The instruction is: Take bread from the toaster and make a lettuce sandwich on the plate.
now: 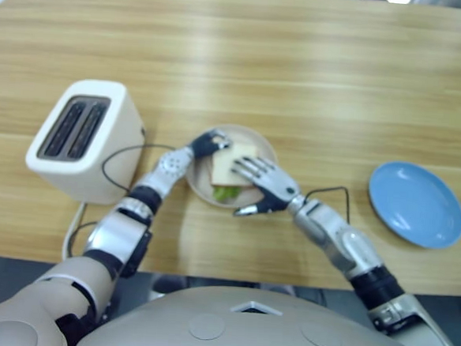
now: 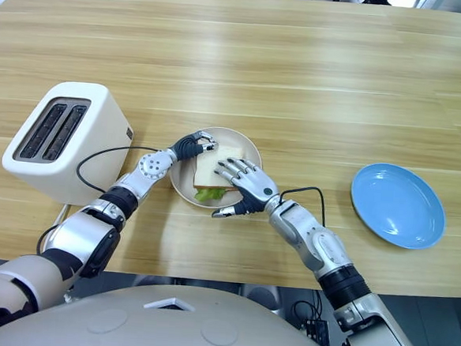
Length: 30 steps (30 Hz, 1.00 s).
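Nearly done | empty toaster (image 2: pixel 55 137) | bread slice (image 2: pixel 215 166) atop lettuce (image 2: pixel 207 194) on plate (image 2: pixel 234 138) | right hand (image 2: pixel 245 186) spread flat on slice | left hand (image 2: pixel 193 145) curled, empty, at rim | remaining: withdraw hands

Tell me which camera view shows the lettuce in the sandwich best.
The right eye view: the lettuce pokes out green under the bread slice, beside the right hand. The left eye view shows the same leaf edge, tucked closer against the hand.
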Available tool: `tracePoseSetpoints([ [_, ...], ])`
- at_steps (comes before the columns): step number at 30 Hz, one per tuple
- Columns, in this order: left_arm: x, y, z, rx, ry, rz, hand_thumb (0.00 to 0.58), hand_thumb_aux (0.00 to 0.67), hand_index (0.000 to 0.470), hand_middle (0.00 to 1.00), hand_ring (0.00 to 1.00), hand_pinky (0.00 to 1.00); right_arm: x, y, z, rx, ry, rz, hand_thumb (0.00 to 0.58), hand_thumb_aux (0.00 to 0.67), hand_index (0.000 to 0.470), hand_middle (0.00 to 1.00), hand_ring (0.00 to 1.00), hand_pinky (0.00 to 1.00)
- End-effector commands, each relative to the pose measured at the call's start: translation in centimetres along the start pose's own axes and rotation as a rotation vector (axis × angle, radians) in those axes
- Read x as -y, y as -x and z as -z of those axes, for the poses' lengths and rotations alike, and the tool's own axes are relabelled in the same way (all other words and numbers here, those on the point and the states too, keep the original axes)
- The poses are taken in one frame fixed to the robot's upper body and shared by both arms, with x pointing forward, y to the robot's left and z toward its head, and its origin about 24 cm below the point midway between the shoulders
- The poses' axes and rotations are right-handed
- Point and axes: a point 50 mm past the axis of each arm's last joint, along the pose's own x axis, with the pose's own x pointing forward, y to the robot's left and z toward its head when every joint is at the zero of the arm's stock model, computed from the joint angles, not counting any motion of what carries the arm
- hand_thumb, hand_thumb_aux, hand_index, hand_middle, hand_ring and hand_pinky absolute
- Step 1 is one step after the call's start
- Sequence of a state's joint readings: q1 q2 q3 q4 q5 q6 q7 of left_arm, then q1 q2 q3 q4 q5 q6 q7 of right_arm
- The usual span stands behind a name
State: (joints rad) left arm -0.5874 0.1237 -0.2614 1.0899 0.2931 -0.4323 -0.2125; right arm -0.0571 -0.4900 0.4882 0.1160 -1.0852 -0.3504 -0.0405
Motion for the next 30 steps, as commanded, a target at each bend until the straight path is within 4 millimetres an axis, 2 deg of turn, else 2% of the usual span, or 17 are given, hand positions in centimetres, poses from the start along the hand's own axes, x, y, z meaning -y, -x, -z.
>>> tracePoseSetpoints([
  [1,1.4,0.0,0.6,-0.036,-0.009,0.058,0.58,0.67,0.46,1.0,1.0,1.0,-6.6,1.3,-2.3,0.087,0.042,-0.341,0.0,0.0,0.0,0.0,0.0,0.0],
  [4,1.0,0.0,0.2,-0.017,-0.063,0.039,0.58,0.67,0.46,1.0,1.0,1.0,-7.3,1.5,-2.1,0.087,0.083,-0.387,0.0,0.0,0.0,0.0,0.0,0.0],
  [5,0.6,0.0,0.0,-0.005,-0.085,0.015,0.54,0.494,0.339,1.0,1.0,1.0,-7.5,1.5,-2.1,0.088,0.09,-0.396,0.0,0.0,0.0,0.0,0.0,0.0],
  [6,-0.6,0.1,-0.7,0.028,-0.122,-0.042,0.0,0.0,0.0,0.0,0.0,0.0,-7.7,1.5,-2.1,0.089,0.098,-0.407,0.0,0.0,0.0,0.0,0.0,0.0],
  [8,-3.3,0.8,-2.4,0.116,-0.2,-0.171,0.0,0.0,0.0,0.0,0.0,0.0,-8.0,1.6,-2.0,0.089,0.11,-0.421,0.0,0.0,0.0,0.0,0.0,0.0],
  [11,-5.9,2.1,-4.4,0.207,-0.267,-0.305,0.0,0.0,0.0,0.0,0.0,0.0,-8.2,1.7,-1.8,0.085,0.116,-0.427,0.0,0.0,0.0,0.0,0.0,0.0],
  [13,-9.2,4.5,-6.7,0.299,-0.334,-0.468,0.0,0.0,0.0,0.0,0.0,0.0,-8.3,1.9,-1.6,0.077,0.12,-0.431,0.0,0.0,0.0,0.0,0.0,0.0],
  [18,-12.3,8.5,-9.3,0.361,-0.435,-0.649,0.0,0.0,0.0,0.0,0.0,0.0,-8.2,2.1,-1.2,0.062,0.122,-0.43,0.0,0.0,0.0,0.0,0.0,0.0],
  [22,-12.9,10.4,-9.7,0.353,-0.457,-0.698,0.0,0.0,0.0,0.0,0.0,0.0,-7.9,2.2,-0.8,0.049,0.121,-0.418,0.0,0.0,0.0,0.0,0.0,0.0],
  [25,-12.2,10.6,-9.0,0.332,-0.424,-0.667,0.0,0.0,0.0,0.0,0.0,0.0,-6.9,2.1,-0.4,0.031,0.104,-0.349,0.0,0.0,0.0,0.0,0.0,0.0],
  [27,-10.9,10.0,-7.6,0.307,-0.35,-0.609,0.0,0.0,0.0,0.0,0.0,0.0,-4.2,1.7,-0.4,0.045,-0.008,-0.158,0.0,0.0,0.0,0.0,0.0,0.0],
  [30,-8.8,9.4,-5.6,0.278,-0.233,-0.536,0.0,0.0,0.0,0.0,0.0,0.0,1.3,2.0,-0.4,0.08,-0.241,0.189,0.0,0.0,0.0,0.0,0.0,0.0],
])
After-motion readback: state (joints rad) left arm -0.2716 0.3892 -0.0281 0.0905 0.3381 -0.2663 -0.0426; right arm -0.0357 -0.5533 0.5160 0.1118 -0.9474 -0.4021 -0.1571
